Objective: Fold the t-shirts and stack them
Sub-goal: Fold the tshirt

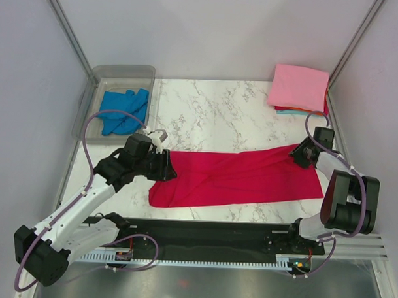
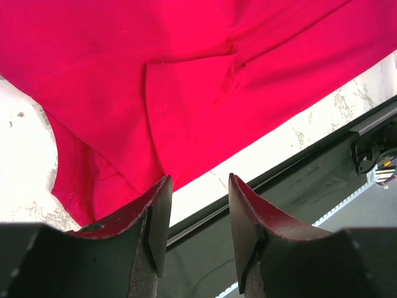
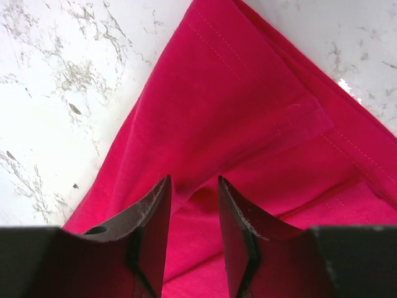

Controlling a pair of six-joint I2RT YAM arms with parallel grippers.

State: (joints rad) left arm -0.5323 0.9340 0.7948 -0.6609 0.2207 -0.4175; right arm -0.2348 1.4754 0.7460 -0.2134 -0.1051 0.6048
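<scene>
The crimson red t-shirt (image 1: 237,180) lies on the marble table as a long strip folded lengthwise. My left gripper (image 1: 167,167) hovers at its left end, jaws open and empty; in the left wrist view (image 2: 198,180) the red cloth (image 2: 205,81) lies just beyond the fingertips. My right gripper (image 1: 295,154) is at the shirt's far right corner, jaws open over the red cloth (image 3: 248,112) in the right wrist view (image 3: 193,180). A folded pink t-shirt (image 1: 298,87) tops a stack at the back right, with orange and teal edges under it. A blue t-shirt (image 1: 125,110) lies crumpled in the tub.
The clear plastic tub (image 1: 123,71) stands at the back left. A black rail (image 1: 209,231) runs along the table's near edge, also seen in the left wrist view (image 2: 322,180). Grey walls close in both sides.
</scene>
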